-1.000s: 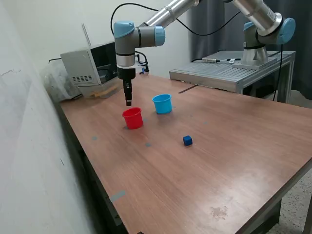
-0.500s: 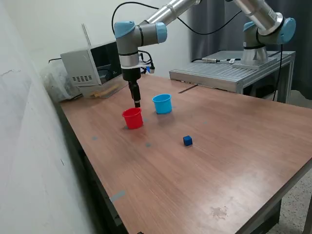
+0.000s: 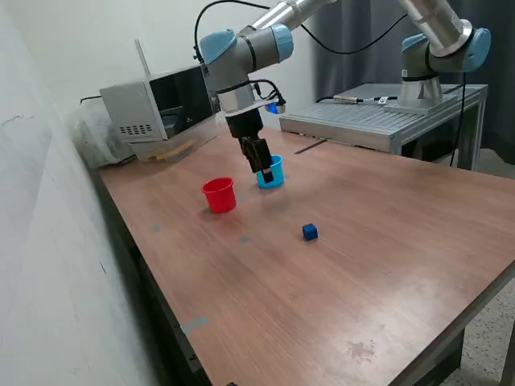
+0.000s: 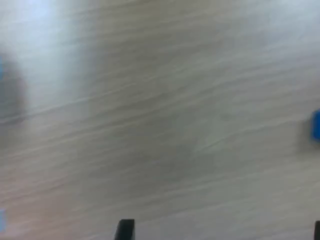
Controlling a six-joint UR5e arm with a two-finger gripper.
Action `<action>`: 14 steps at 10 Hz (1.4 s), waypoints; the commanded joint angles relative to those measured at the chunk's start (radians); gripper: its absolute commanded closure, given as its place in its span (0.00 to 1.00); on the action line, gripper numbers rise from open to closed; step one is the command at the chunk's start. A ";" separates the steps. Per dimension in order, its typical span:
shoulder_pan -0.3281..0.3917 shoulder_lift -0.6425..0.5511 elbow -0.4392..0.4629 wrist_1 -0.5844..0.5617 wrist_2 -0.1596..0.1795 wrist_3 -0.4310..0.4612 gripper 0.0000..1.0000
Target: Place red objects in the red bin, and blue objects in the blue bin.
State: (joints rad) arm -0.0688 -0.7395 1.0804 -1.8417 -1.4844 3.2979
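Note:
The red bin (image 3: 219,195) is a small red cup standing on the wooden table (image 3: 386,241). To the exterior view's right of it stands the blue bin (image 3: 278,170), a light blue cup partly covered by my gripper (image 3: 264,171), which hangs tilted just in front of it. One dark blue cube (image 3: 310,232) lies on the table nearer the camera. The blurred wrist view shows that cube (image 4: 316,125) at the frame edge. My gripper (image 4: 220,232) is open there, its fingertips (image 4: 125,230) wide apart over bare wood with nothing between them. No red objects show besides the red bin.
A grey box-like device (image 3: 149,104) stands at the table's back corner. A metal platform (image 3: 378,121) and a second arm's base (image 3: 434,64) lie behind the table. A wall runs along the exterior view's left.
My gripper has swung from above the red cup toward the exterior view's right. It now hangs tilted in front of the blue cup. The cups and cube have not moved.

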 commanded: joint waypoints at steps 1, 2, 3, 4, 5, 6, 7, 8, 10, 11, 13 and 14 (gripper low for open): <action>0.055 -0.004 0.004 0.016 0.091 0.008 0.00; 0.067 -0.009 0.004 0.015 0.157 0.008 0.00; 0.090 -0.009 0.003 0.013 0.164 0.008 0.00; 0.104 -0.008 0.004 0.010 0.168 0.009 0.00; 0.113 -0.003 0.007 0.006 0.168 0.011 0.00; 0.138 0.003 0.027 -0.022 0.170 0.012 0.00; 0.139 0.006 0.051 -0.063 0.168 0.025 0.00; 0.139 0.011 0.071 -0.098 0.167 0.043 0.00; 0.141 0.041 0.075 -0.139 0.159 0.071 0.00; 0.142 0.058 0.075 -0.157 0.145 0.092 0.00; 0.162 0.083 0.075 -0.192 0.113 0.126 0.00; 0.175 0.089 0.075 -0.201 0.086 0.137 0.00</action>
State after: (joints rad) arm 0.0882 -0.6655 1.1549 -2.0224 -1.3659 3.4125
